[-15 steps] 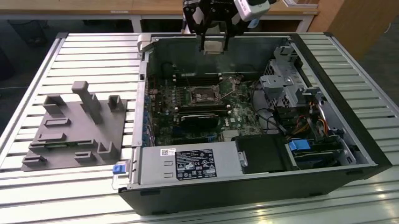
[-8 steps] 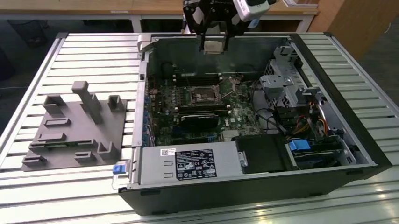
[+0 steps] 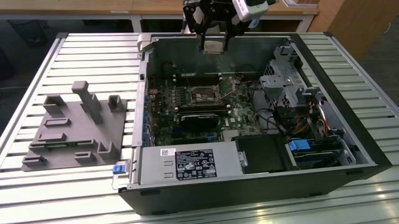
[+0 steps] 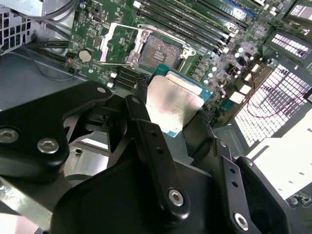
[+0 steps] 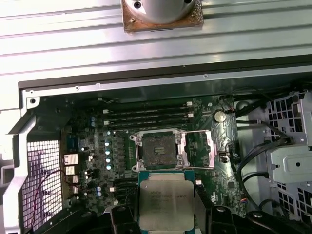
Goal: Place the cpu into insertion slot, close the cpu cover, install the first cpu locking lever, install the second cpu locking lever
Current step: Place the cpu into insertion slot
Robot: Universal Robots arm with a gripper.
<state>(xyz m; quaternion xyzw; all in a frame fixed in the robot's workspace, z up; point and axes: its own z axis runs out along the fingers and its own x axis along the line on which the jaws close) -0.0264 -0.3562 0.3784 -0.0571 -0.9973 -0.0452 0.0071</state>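
the cpu (image 3: 213,46) hangs over the open case (image 3: 249,193) on the surface (image 3: 93,51) (well apart from the insertion slot (image 3: 204,96) inside it).

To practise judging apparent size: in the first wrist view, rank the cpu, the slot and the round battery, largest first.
1. cpu, nearest the camera, so its lead over the slot is unsure.
2. slot.
3. battery, clearly smallest.

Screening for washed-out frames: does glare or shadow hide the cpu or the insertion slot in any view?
Second wrist view: glare whitens the middle of the cpu held in the gripper; the insertion slot is evenly lit. First wrist view: both are evenly lit. Exterior view: the computer case interior lies in shade, slot dim yet visible.
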